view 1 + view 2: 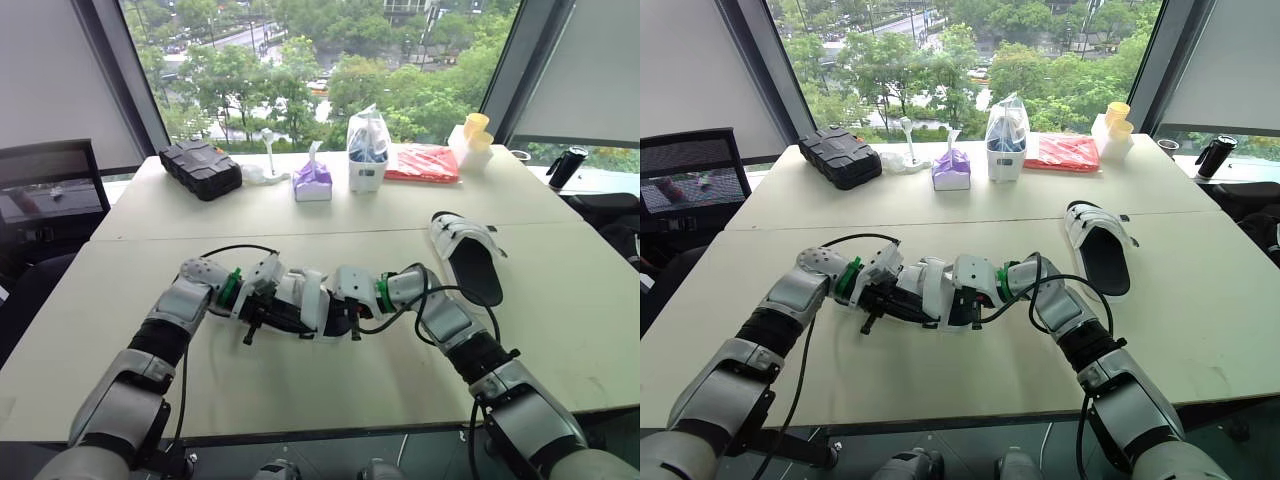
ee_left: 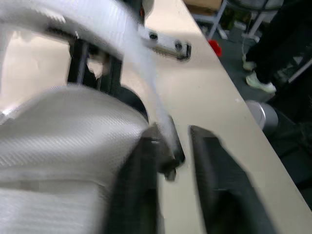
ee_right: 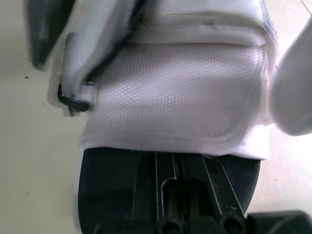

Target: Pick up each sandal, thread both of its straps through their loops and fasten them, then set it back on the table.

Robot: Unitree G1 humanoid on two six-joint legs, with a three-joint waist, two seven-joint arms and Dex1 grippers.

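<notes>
White woven cloth with a fine grid texture on the straps (image 3: 180,92) of the held sandal (image 1: 298,300); below them a matt black sole (image 3: 109,187), finely grained, rubber-like. Same white cloth and matt black on the other sandal (image 1: 472,268). Smooth, matt, pale bench (image 1: 330,390). Black ribbed hard plastic on the case (image 1: 200,168). Clear, glossy, crinkled plastic for the bag (image 1: 367,135); glossy red film on the packet (image 1: 424,163).
</notes>
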